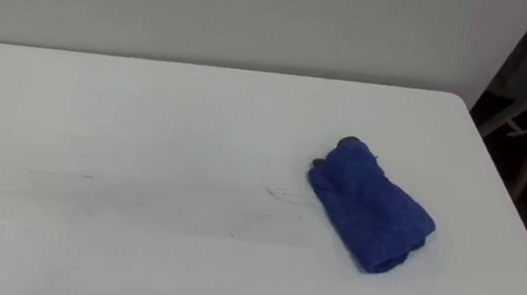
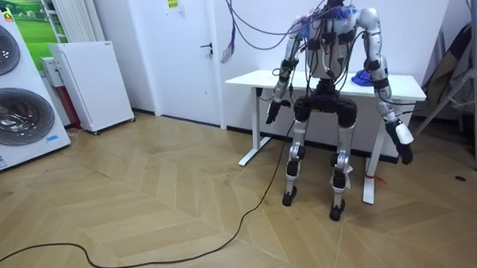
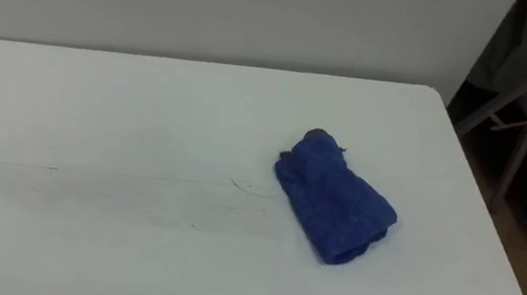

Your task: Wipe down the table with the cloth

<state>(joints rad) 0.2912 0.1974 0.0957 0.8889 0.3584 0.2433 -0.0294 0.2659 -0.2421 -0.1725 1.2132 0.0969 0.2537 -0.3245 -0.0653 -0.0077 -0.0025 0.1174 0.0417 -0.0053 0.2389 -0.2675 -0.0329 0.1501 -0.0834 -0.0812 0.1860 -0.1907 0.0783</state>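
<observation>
Left hand (image 2: 273, 114) and right hand (image 2: 404, 150) hang at the robot's sides as it stands facing the table (image 1: 148, 103); both hands are open. Up on top, the blue cloth (image 1: 369, 206) lies bunched toward the right end, just beside faint smudges (image 1: 278, 194).

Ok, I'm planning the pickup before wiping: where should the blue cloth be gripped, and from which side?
Likely from above with the right hand, hanging on that side. Grip the blue cloth across its narrow width at the middle: it lies bunched in a thick roll slanting on the white table, no loose edge raised.
</observation>
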